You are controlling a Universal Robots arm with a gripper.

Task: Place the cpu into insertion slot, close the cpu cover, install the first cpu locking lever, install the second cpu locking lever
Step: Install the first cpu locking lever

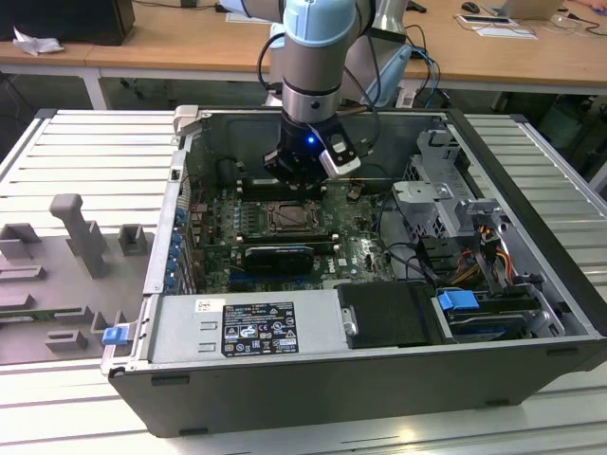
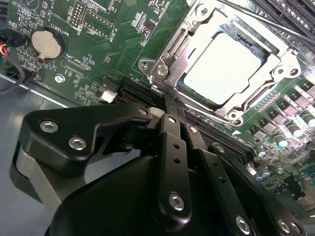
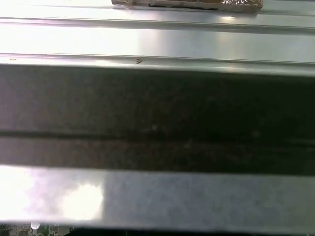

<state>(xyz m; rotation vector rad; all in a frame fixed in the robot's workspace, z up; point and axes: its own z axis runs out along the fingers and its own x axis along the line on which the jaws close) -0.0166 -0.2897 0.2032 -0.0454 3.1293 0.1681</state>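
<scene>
In the second wrist view the cpu [image 2: 224, 66] lies flat in the insertion slot [image 2: 231, 115], its pale metal top showing through the cut-out of the cpu cover [image 2: 172, 64], which lies down over it. A thin lever rod [image 2: 266, 22] runs along one side of the socket. My gripper [image 2: 165, 101] is shut with nothing between its black fingers [image 2: 170, 132], its tips at the socket's edge beside the cover. In the exterior view the gripper [image 1: 299, 180] hangs inside the open computer case, just behind the insertion slot [image 1: 287, 218].
A coin battery [image 2: 47, 42] and long black memory slots [image 2: 290, 14] flank the socket. A black card [image 1: 278, 256], the power supply [image 1: 251, 327] and a grey drive cage [image 1: 436, 204] crowd the case. The case wall [image 3: 157, 108] is close. Grey fixtures [image 1: 76, 237] sit at the exterior view's left.
</scene>
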